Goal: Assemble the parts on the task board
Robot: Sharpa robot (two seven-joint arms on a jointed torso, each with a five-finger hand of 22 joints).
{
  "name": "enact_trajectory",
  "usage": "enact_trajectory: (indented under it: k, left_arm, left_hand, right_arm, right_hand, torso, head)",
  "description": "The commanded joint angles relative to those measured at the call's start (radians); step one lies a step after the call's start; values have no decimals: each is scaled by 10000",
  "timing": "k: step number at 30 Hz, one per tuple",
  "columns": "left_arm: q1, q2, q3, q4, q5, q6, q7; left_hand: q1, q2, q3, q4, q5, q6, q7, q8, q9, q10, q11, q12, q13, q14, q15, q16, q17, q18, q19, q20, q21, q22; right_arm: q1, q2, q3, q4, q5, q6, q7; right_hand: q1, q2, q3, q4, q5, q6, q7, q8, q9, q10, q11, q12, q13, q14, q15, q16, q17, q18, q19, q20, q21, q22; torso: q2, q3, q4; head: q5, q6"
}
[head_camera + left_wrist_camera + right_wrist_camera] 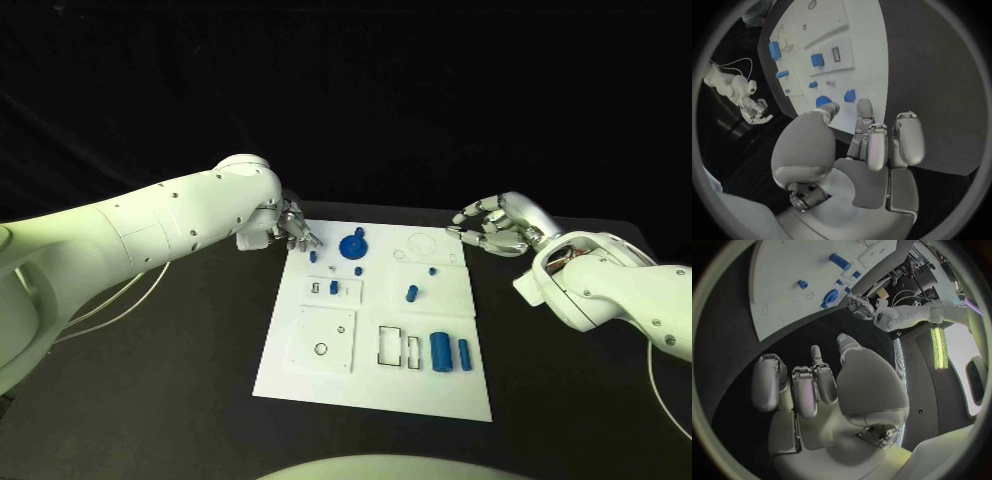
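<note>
Head view: left hand (293, 226) empty at far left corner of white board (372, 385), beside blue round part (355, 243); right hand (493, 225) empty, fingers curled.

Left wrist view: fingers (907, 137) loosely apart over board edge (nothing held).

Right wrist view: nothing held.

Probably reaching stage; next, a careful pinch.

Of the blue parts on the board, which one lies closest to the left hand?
The small blue part at the board's far left corner, just below the left hand; the round gear-like piece sits further right, the cylinders near the front.
</note>
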Motion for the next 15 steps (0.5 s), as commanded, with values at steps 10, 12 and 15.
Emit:
enact_trajectory:
  k: [10,12,15]
  left_arm:
    - [-52,84,0,-8,124,387,-41]
    - [-56,94,-1,-16,131,359,-38]
    - [-69,112,-1,-32,188,297,-28]
  left_hand:
    - [60,71,-21,-34,-22,186,-20,102,-16,121,-36,138,62,790,-108,60,1759,-158,93,-50,108,76]
    - [133,94,-1,-42,-12,193,-25,99,-22,123,-43,150,68,793,-115,68,1772,-159,94,-58,116,86]
    - [297,164,60,-50,7,203,-33,90,-36,120,-52,166,74,792,-126,69,1771,-161,92,-71,126,99]
  right_arm:
    - [-24,33,1,-6,-58,104,99]
    - [-25,37,1,-8,-58,104,100]
    - [-27,44,1,-11,-58,107,102]
  right_hand:
    - [13,-8,-31,-10,47,-76,-20,33,0,-55,9,-56,1087,692,-68,-52,1066,157,-64,-16,-26,719]
    - [13,-8,-31,-10,47,-76,-20,33,0,-55,9,-56,1087,692,-68,-52,1066,157,-64,-16,-26,719]
    - [13,-8,-31,-10,47,-76,-20,33,0,-55,9,-56,1087,692,-68,-52,1066,157,-64,-16,-26,719]
  torso:
    - [-23,2,5]
    - [-18,2,2]
    - [-13,-3,-4]
  head:
    - [0,-71]
    - [-12,-73]
    - [-17,-78]
